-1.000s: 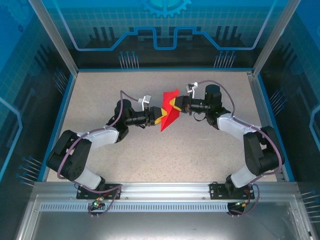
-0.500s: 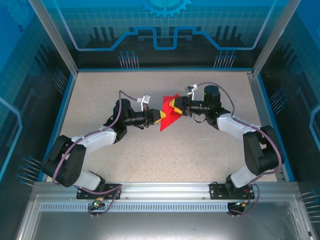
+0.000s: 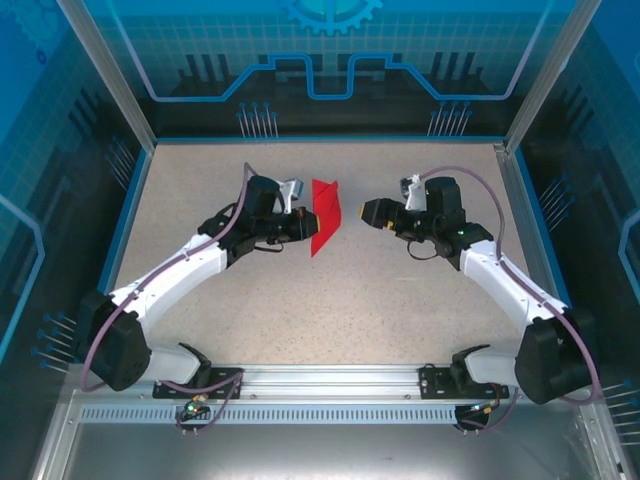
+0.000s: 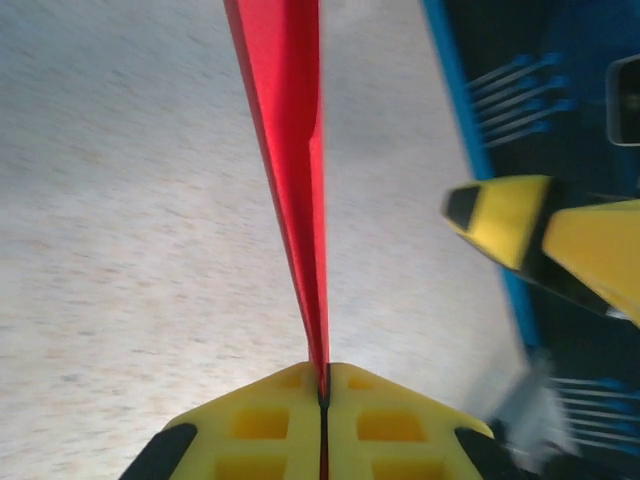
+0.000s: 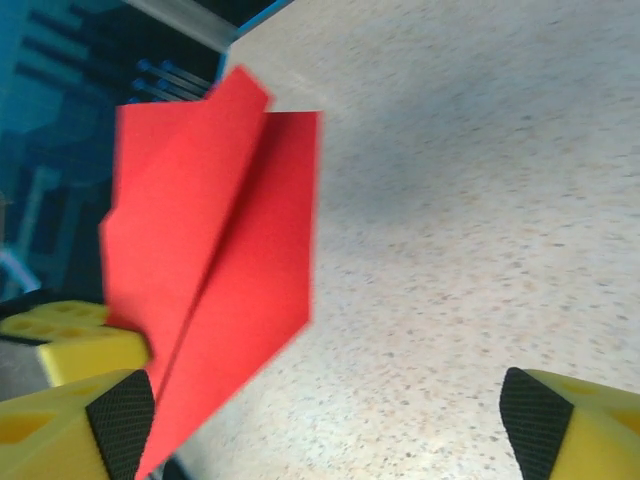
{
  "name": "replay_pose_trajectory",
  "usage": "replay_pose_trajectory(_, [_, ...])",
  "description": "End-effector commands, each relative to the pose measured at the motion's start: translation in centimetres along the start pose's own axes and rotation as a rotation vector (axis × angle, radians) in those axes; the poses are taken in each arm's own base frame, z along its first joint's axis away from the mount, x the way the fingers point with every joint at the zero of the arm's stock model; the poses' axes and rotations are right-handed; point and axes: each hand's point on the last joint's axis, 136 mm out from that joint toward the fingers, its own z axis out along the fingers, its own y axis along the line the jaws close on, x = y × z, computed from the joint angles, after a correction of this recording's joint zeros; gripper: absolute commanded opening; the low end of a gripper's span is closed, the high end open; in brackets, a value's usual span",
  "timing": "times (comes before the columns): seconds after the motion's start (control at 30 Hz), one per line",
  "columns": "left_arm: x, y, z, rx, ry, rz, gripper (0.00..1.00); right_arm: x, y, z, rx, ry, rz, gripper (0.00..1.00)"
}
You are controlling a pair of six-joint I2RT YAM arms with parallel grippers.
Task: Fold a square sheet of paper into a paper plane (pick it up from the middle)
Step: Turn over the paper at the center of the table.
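At mid-table, toward the far side: left gripper (image 3: 302, 226) pinched fully shut on the red sheet (image 3: 325, 214), with the paper's edge sandwiched in the seam between the pads. From the left wrist, a thin red blade rising straight out of the closed yellow fingers (image 4: 260, 420). From the right wrist, a broad, pointed, partly folded shape with one diagonal crease and an overlapping upper flap. Held on edge between the two arms, apparently clear of the surface. Just beside it on the right, and apart from it: right gripper (image 3: 368, 212), spread wide, nothing held.

For the step in hand, judged to be the left arm carrying the sheet away to the left, the right having just let go:
- Keep the left pinch firm and level.
- Keep the open right jaws clear of the free edge.
- Avoid tugging against the left grip, thin paper being likely to slip or tear.

Plane not yet finished, judging by the broad outline.

Beneath: speckled beige table (image 3: 400, 300), bounded by a blue rim (image 3: 128, 235). Around: clear panels (image 3: 320, 100) printed with blue circuit-like lines, aluminium posts (image 3: 105, 75) at the corners, and an aluminium rail (image 3: 320, 378) along the near edge carrying both arm bases.
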Motion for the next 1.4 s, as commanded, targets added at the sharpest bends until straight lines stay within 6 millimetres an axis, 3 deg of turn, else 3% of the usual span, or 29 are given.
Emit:
replay_pose_trajectory(0.0, [0.8,6.7,-1.8,-0.475,0.051,0.146,0.08,0.3,-3.4,-0.9,0.163,-0.038,-0.028,0.96])
replay_pose_trajectory(0.13, [0.0,9.5,-2.6,-0.754,0.051,0.203,0.08,1.0,-5.1,-0.8,0.224,-0.037,-0.021,0.97])
replay_pose_trajectory(0.3, [-0.2,11.9,-2.1,-0.929,0.074,0.220,0.09,1.6,-6.4,-0.7,0.264,-0.025,-0.011,0.97])
replay_pose_trajectory(0.67, [1.6,15.9,2.7,-1.103,0.205,0.267,0.14,3.2,-7.9,-0.4,0.300,0.005,0.054,0.97])
replay_pose_trajectory(0.83, [3.6,14.9,6.4,-0.949,0.263,0.207,0.23,3.7,-8.6,-0.2,0.309,0.003,0.089,0.97])
replay_pose_trajectory(1.03, [4.3,10.4,9.1,-0.594,0.273,0.086,0.41,4.4,-9.0,0.3,0.329,0.032,0.095,0.97])
replay_pose_trajectory(1.23, [2.1,7.7,7.0,-0.308,0.210,-0.070,0.60,5.3,-8.4,1.4,0.364,0.069,0.048,0.97])
replay_pose_trajectory(1.37, [0.1,9.1,4.0,-0.263,0.117,-0.171,0.69,6.4,-6.3,3.9,0.373,0.109,-0.015,0.96])
